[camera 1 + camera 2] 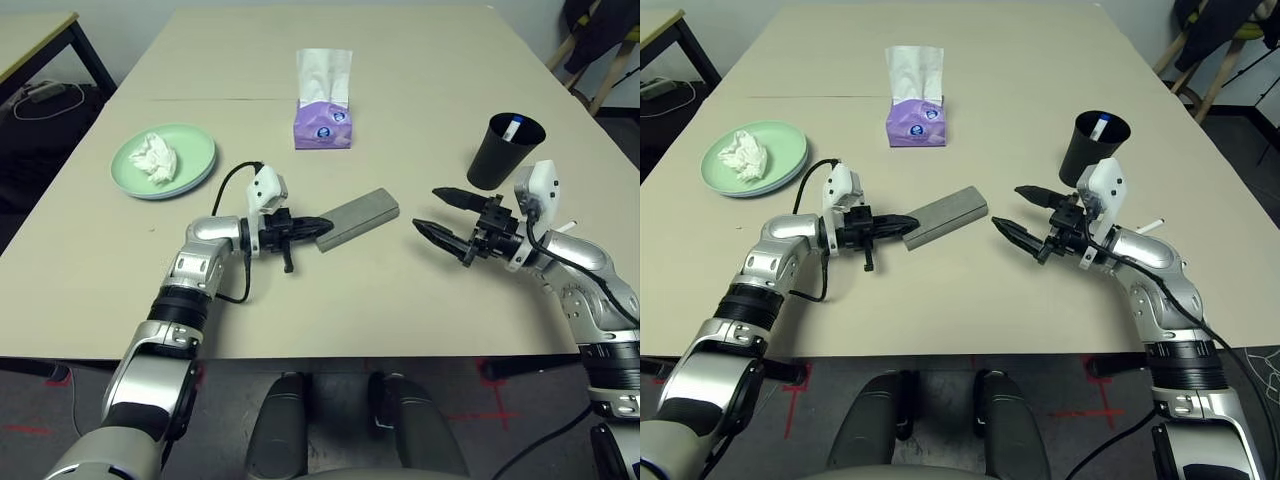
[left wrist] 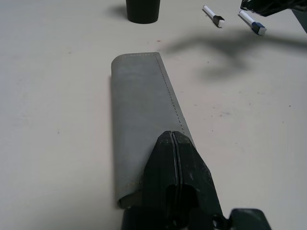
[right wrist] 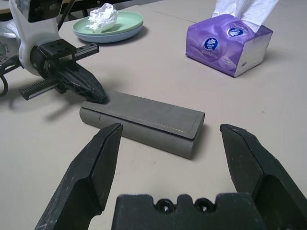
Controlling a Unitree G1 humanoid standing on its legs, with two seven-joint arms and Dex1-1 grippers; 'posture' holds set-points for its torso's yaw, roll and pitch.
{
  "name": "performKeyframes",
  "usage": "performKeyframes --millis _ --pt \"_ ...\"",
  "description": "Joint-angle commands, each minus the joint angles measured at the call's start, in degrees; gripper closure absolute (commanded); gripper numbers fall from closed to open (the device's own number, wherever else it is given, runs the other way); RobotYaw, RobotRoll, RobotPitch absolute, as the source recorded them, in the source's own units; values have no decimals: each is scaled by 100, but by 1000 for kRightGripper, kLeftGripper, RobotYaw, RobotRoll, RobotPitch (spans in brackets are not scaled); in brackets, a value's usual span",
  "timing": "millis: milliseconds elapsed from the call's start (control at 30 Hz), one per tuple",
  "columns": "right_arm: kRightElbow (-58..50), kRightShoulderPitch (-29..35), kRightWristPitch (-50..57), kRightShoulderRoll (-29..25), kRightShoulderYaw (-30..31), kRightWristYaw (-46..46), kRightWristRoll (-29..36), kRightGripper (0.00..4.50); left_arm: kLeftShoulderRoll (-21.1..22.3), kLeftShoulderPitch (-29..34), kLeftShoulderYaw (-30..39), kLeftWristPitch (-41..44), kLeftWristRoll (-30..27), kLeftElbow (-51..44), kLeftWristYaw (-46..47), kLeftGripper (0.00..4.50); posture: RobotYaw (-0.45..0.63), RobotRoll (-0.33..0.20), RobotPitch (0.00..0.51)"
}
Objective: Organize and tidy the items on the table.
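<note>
Two sets of jaws: both mine, over one tabletop (image 1: 420, 300), and both faced the grey case.
Tabletop: broad, pale beige and matte; everything below lay on it.
Plates: pale green stacked on pale blue (image 1: 164, 160), far on my left, well apart from both arms, with the crumpled tissue (image 1: 153, 158) lying in the top one.
Tissue pack: purple (image 1: 322, 121), beyond the case, white sheets standing up out of it.
Glasses case: grey, oblong (image 1: 358, 216), flat near the middle of the tabletop between my two arms, its seam flap uppermost.
Case handling: I judged it stiff-shelled, light, with a suede-like skin unlikely to slip; best taken across its narrow width near the middle, not by an end.
Black cup: tapered (image 1: 505, 150), upright beyond my right arm, with one marker's white tip showing above the rim.
Markers: two white ones (image 2: 212, 15) lay loose on the tabletop near the cup.
Left jaws (image 1: 312, 227): pressed fully together with nothing between them, tip touching or just beside the case's near end; I could not tell which.
Right jaws (image 3: 172, 148): spread wide and empty, pointed at the long side of the case, short of it.
</note>
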Motion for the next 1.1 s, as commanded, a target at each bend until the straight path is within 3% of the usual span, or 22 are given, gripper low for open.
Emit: performKeyframes --millis 33,267,367,500,700,900,1100 --pt "-89 -10 12 -28 34 3 19 0 31 -44 -49 13 63 153 12 4450 22 0 149" --pt "12 -29 2 -76 38 73 4 0 -265 -299 665 -17 -969 -423 -185 4450 42 0 150" --pt "112 -150 112 -158 90 77 -69 0 -149 -133 472 197 -1076 -996 -475 3867 51 0 153" --pt "163 -303 366 -403 214 176 -183 0 -70 151 235 122 -1071 -1482 -760 2320 57 0 154" --pt "238 -727 1238 -1350 789 471 -750 0 15 440 -27 132 -1063 -1739 -1038 21 45 0 158" --pt "162 -1086 1037 -2402 1576 1248 -1605 0 7 450 -179 -72 -927 -1564 -1088 21 40 0 165" --pt "684 -1775 -63 -3252 2366 2447 -2627 0 0 489 -305 -444 -717 -1302 -1059 21 46 0 171"
